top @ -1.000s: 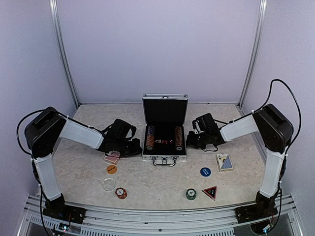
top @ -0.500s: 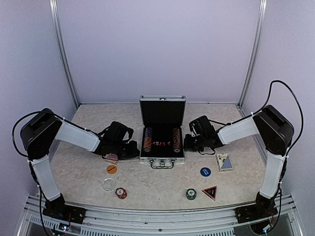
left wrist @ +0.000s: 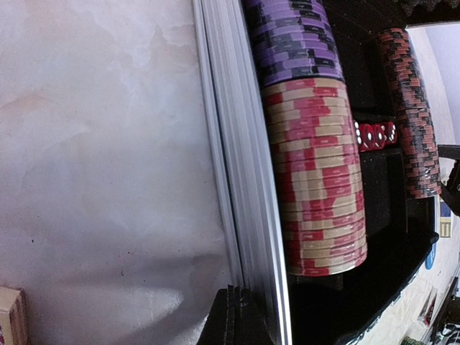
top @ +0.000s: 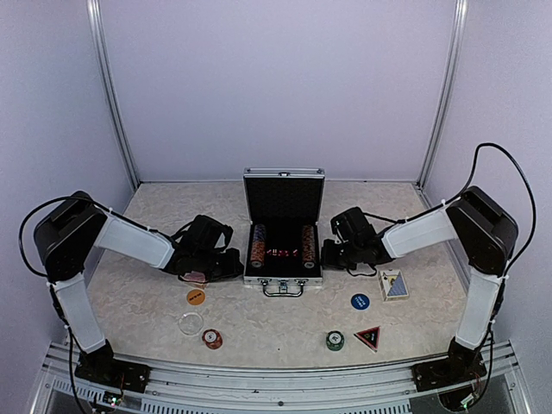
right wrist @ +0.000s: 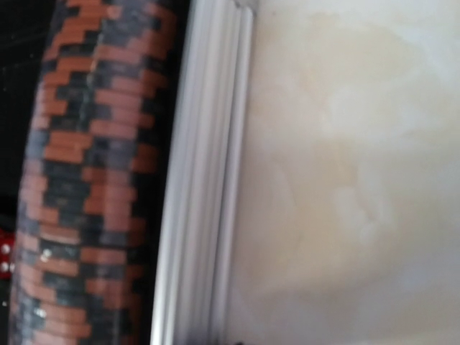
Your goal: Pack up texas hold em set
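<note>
top view: a small silver case (top: 284, 203) stood open at the middle of the table (top: 276, 317), its lid upright at 12 o'clock and its handle (top: 284, 288) at 6 o'clock. inside, a left row of chips (top: 258, 245) and a right row of chips (top: 309, 246) lay along the side walls, with red dice (top: 283, 254) between them. the left gripper (top: 231, 263), closed and holding nothing, sat against the case's side at 9 o'clock. a red card deck (top: 197, 277) lay partly hidden under that arm. the right gripper (top: 329, 253), also closed and empty, sat against the case's side at 3 o'clock. toward 7 o'clock from the case lay an orange disc (top: 196, 297), a clear disc (top: 190, 323) and a short chip stack (top: 212, 338). toward 5 o'clock lay a blue disc (top: 360, 301), a green chip stack (top: 335, 341) and a red-black triangle marker (top: 368, 336). a blue card deck (top: 394, 285) lay at 4 o'clock.

left wrist view: the case's silver rim ran top to bottom through the middle. purple, then red-and-cream chips lay just inside it, with the dice and the red-black row beyond. a dark fingertip met the rim at 6 o'clock.

right wrist view: blurred and very close. the red-black row lay at 9 o'clock, the silver rim beside it, and bare table at 3 o'clock.
</note>
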